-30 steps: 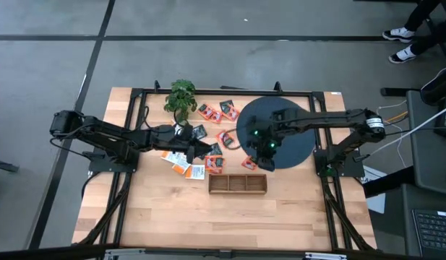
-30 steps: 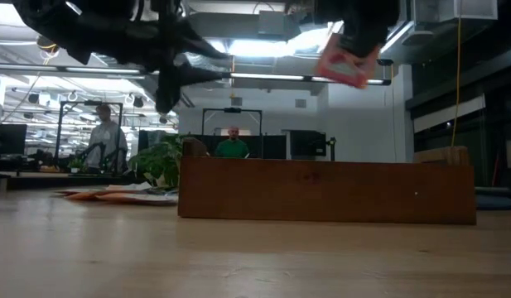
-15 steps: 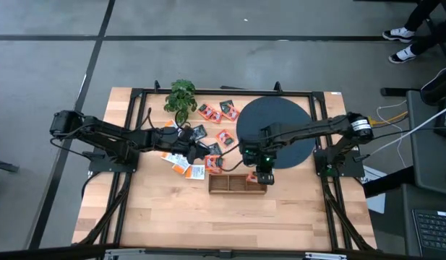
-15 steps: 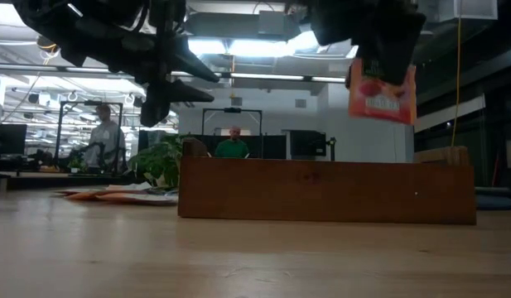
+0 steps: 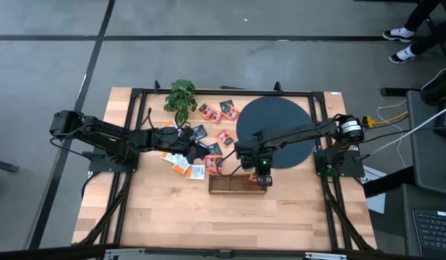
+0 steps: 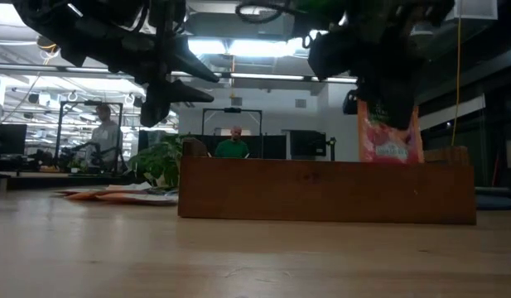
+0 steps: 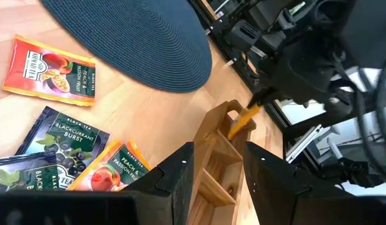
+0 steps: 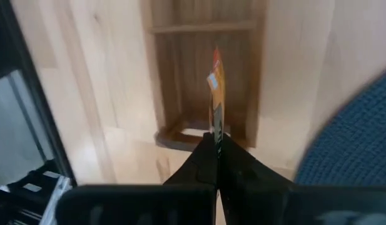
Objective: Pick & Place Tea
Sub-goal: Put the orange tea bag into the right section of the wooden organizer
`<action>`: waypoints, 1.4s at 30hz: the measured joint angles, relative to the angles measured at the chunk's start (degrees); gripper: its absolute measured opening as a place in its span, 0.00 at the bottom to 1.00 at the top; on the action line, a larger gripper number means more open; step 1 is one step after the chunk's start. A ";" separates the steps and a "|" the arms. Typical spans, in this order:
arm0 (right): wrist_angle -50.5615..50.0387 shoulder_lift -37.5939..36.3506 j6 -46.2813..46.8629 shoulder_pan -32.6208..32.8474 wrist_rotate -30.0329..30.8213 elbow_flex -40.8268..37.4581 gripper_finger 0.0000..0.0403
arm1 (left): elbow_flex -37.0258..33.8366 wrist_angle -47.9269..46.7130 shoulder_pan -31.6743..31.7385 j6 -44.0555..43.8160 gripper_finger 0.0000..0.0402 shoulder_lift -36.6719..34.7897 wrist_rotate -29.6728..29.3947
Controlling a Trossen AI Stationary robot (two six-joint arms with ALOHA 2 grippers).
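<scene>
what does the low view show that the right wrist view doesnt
Only the low view shows the left hand open above the table, the green plant, and people in the room behind. Only the right wrist view looks down into the wooden box, showing its divider and the packet edge-on over an end compartment, with the black mat beside it. Both show the right hand shut on an orange-red tea packet at the box.

Table (image 5: 157,217) from above | wooden tray (image 5: 238,183) at centre | black disc (image 5: 275,132) behind it to the right | loose tea packets (image 5: 208,113) between disc and plant (image 5: 181,94) at the back | right end effector (image 5: 262,179) over the tray's right end compartment, held packet (image 6: 390,132) hanging upright into it | left end effector (image 5: 208,151) above packets left of the tray
</scene>
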 joint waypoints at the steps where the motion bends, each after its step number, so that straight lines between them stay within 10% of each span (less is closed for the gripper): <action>1: 0.07 0.00 -0.02 0.00 0.10 -0.32 0.01 | 0.02 -0.15 0.00 0.02 0.33 0.00 0.00; 42: 3.04 -0.02 -0.13 -0.15 5.94 -2.00 0.14 | 0.02 -0.27 0.00 1.07 0.33 0.00 -0.22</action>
